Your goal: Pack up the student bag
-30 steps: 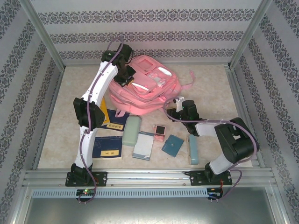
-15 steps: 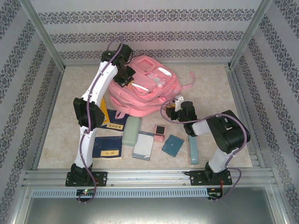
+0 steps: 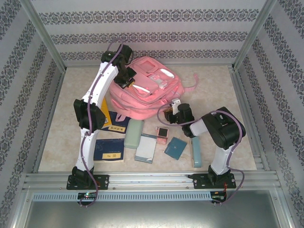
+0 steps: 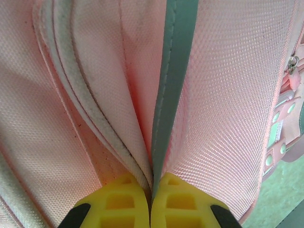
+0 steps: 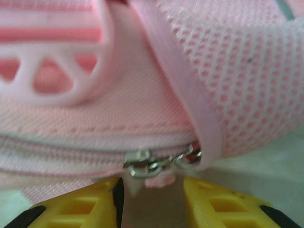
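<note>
Left jaws clenched on student bag [image 4: 228, 95] fabric, right jaws half-open, flanking zipper pulls [image 5: 159, 164]

Pale marbled table [image 3: 213, 90], with the pink student bag [image 3: 142, 102] lying at upper centre. Below it runs a row. From the left: upper blue book [image 3: 116, 126], lower blue book [image 3: 109, 150], green case [image 3: 134, 133], grey-white booklet [image 3: 146, 148], small pink box [image 3: 163, 134], teal notebook [image 3: 175, 147], pale teal case [image 3: 196, 153].
</note>
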Controlling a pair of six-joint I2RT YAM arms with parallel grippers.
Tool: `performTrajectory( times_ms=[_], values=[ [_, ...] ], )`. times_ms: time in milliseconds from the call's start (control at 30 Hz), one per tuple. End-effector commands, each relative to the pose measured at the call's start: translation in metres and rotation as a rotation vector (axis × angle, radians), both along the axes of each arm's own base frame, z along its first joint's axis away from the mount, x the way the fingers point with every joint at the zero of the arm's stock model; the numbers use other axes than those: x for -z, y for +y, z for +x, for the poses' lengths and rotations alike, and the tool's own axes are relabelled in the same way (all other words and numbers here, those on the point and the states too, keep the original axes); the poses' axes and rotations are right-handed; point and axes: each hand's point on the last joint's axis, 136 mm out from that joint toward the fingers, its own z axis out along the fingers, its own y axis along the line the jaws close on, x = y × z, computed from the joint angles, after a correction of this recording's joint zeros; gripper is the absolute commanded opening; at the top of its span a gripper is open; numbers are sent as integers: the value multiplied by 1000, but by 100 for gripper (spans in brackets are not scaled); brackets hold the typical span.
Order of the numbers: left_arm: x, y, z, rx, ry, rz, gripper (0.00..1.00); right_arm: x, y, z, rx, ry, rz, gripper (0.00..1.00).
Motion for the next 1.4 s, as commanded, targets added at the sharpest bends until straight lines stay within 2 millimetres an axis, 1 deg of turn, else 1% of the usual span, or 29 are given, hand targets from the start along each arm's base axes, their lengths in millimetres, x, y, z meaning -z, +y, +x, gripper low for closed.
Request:
performTrajectory(
  times_ms=[0,33,133,200,367,533,767,933,1033,1167,1300,1367],
  values=[
    [-45,0,-6,10,-80,-58,0,-7,-3,11,42,-35,-4,36],
    [-44,0,-6,10,-76,-57,0,-7,-4,11,44,-37,-3,33],
    [-39,-1,-8,14,-62,-55,0,-7,-2,10,32,-36,-2,18],
    [-36,-2,-9,16,-51,-55,0,-7,-1,10,25,-32,-2,11],
    [-31,0,-11,17,-39,-39,0,-11,0,6,11,-56,-5,0],
    [-25,0,-11,3,-22,-41,0,-19,6,-5,-18,-80,-18,0],
    [-14,-3,-12,-33,-11,-67,0,-19,20,-28,-87,-86,-56,0],
    [-8,-4,-12,-70,-29,-93,0,-22,29,-41,-138,-99,-75,0],
    [-3,-4,-12,-82,-30,-106,0,-26,38,-46,-186,-112,-87,0],
    [-5,-4,-12,-80,-40,-98,0,-34,59,-54,-288,-126,-88,0],
    [-4,-5,-12,-85,-40,-95,0,-44,77,-62,-392,-153,-101,0],
    [-2,-7,-12,-86,-39,-102,0,-50,84,-63,-424,-155,-87,0]
  ],
)
